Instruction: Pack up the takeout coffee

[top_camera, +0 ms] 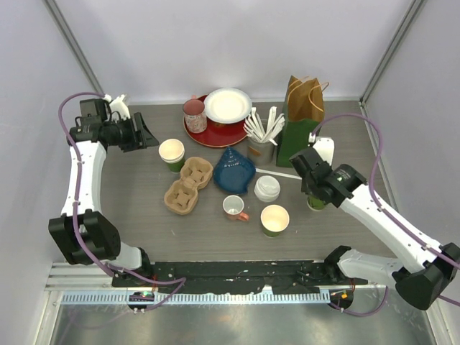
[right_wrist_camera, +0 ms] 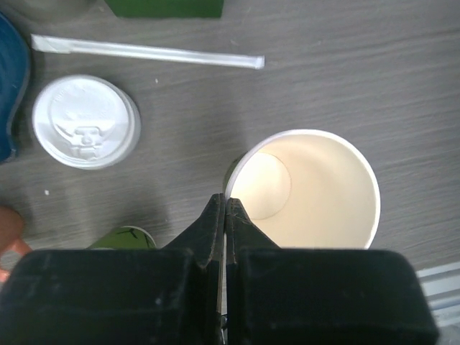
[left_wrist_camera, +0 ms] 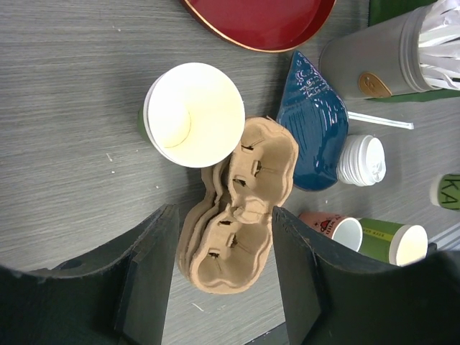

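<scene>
A green paper cup (right_wrist_camera: 323, 208), lidless and cream inside, hangs in the air well to the right of the cardboard carrier (top_camera: 186, 185). The right gripper (right_wrist_camera: 224, 205) pinches this cup's wall at the rim, its jaws almost together, one finger inside and one outside. White sip lids (top_camera: 267, 188) lie between the carrier and this cup. A second open green cup (left_wrist_camera: 194, 113) stands just beside the carrier's far left corner. A third green cup (top_camera: 274, 220) stands right of the carrier, nearer the arm bases. The left gripper (left_wrist_camera: 224, 215) hovers to the left of the carrier, spread wide, holding nothing.
</scene>
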Robot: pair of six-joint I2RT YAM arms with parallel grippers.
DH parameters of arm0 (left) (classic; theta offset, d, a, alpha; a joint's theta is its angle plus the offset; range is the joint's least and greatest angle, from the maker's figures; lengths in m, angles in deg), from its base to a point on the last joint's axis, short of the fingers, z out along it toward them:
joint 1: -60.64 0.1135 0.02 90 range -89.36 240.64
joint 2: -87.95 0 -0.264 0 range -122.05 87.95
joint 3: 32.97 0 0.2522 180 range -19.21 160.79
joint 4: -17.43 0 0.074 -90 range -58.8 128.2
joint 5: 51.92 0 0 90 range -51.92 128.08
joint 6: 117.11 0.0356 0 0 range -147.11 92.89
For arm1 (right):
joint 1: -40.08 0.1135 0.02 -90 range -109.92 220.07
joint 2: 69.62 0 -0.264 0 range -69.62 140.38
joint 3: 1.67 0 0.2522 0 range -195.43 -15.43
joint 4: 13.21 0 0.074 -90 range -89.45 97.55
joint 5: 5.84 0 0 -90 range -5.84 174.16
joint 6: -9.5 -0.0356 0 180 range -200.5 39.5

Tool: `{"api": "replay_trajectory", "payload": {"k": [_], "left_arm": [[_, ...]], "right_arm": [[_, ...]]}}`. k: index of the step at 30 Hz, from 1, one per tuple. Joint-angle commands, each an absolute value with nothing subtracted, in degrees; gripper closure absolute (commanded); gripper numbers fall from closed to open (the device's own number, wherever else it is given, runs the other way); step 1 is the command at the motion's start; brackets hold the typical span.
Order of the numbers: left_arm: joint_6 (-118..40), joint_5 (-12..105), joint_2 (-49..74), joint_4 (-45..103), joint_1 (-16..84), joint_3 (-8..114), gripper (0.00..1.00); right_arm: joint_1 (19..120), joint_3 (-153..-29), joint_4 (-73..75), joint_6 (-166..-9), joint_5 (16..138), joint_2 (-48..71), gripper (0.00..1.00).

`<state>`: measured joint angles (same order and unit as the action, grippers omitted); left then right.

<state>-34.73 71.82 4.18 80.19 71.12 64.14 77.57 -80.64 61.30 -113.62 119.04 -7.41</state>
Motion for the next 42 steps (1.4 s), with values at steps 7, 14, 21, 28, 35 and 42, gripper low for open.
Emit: {"api": "replay_trajectory", "payload": {"k": [7, 14, 21, 28, 35, 42], "left_arm": [[-33.2, 73.4, 7.0, 81.4, 70.7, 64.2, 0.41], [-32.9, 73.9, 6.9, 81.1, 70.7, 64.1, 0.41], [-32.5, 74.1, 6.7, 81.3, 70.7, 64.6, 0.40], [-32.0, 74.3, 6.5, 81.6, 70.8, 64.9, 0.39], [-31.5, 74.7, 6.1, 82.3, 70.6, 65.6, 0.37], [-31.3, 74.9, 6.1, 83.1, 69.6, 66.3, 0.37]], "right_arm": [[74.9, -69.1, 49.6, -119.6, 114.8, -7.1, 0.99], [74.8, -63.8, 46.0, -121.8, 112.9, -6.6, 0.99], [74.4, -64.0, 47.3, -122.5, 112.6, -6.5, 0.99], [74.4, -65.3, 49.3, -122.1, 112.0, -6.3, 0.83], [74.4, -71.0, 51.8, -119.1, 111.8, -7.0, 0.46], [75.8, -79.8, 49.3, -108.6, 106.9, -7.3, 0.23]]}}
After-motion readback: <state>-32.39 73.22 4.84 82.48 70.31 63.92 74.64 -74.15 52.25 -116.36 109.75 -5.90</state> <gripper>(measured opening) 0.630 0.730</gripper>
